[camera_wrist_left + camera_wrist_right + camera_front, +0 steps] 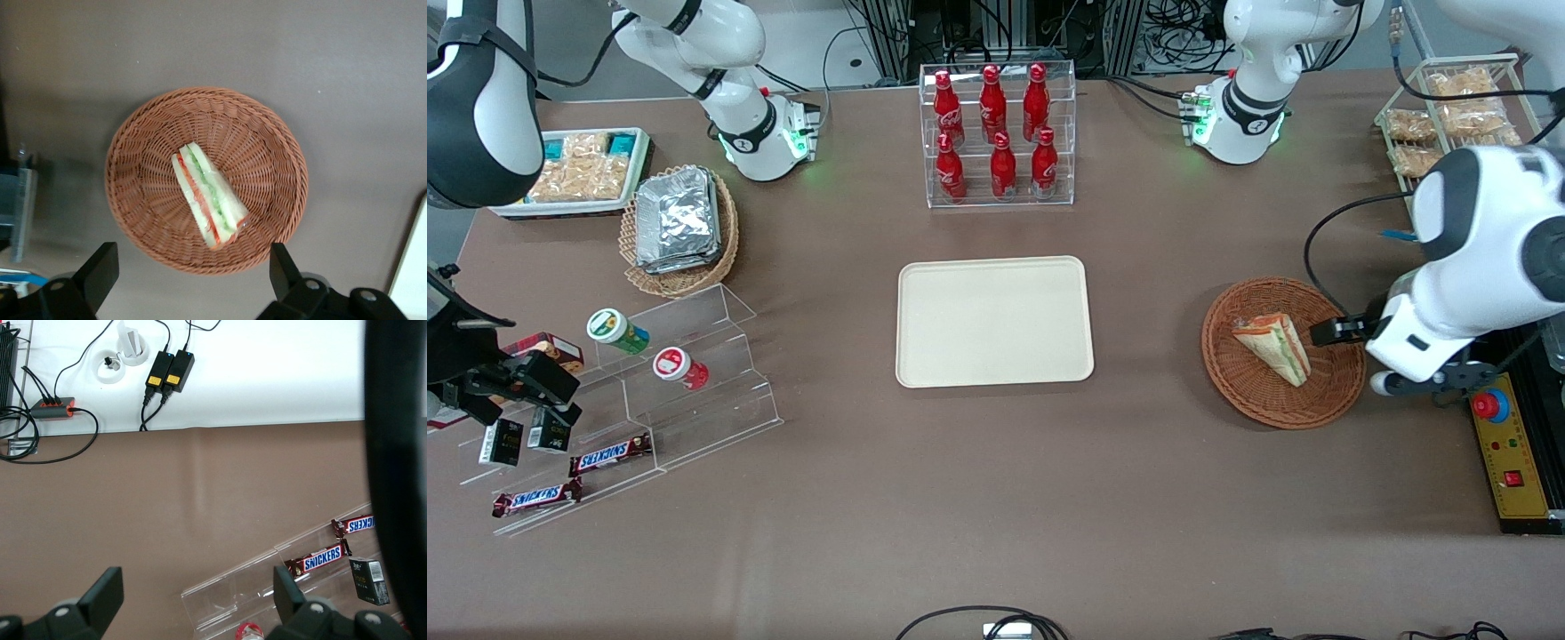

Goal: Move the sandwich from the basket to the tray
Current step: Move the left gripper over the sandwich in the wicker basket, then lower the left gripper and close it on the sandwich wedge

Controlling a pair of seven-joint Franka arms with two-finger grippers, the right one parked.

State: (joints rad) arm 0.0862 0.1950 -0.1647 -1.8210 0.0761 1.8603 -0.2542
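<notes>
The sandwich (1273,347) (209,197), a clear-wrapped wedge with red and green stripes, lies in the round reddish-brown basket (1232,373) (267,133). My left gripper (1336,332) (192,267) hangs above the basket's rim on the working arm's side. It is open and holds nothing, and both black fingertips (101,261) stand clear of the sandwich. The cream tray (996,320) (412,267) lies bare at the table's middle, beside the basket toward the parked arm's end.
A clear rack of red bottles (997,133) stands farther from the front camera than the tray. A yellow control box with a red button (1507,444) lies near the basket at the working arm's end. Acrylic steps with snacks (649,391) and a tan basket of foil packs (680,227) are at the parked arm's end.
</notes>
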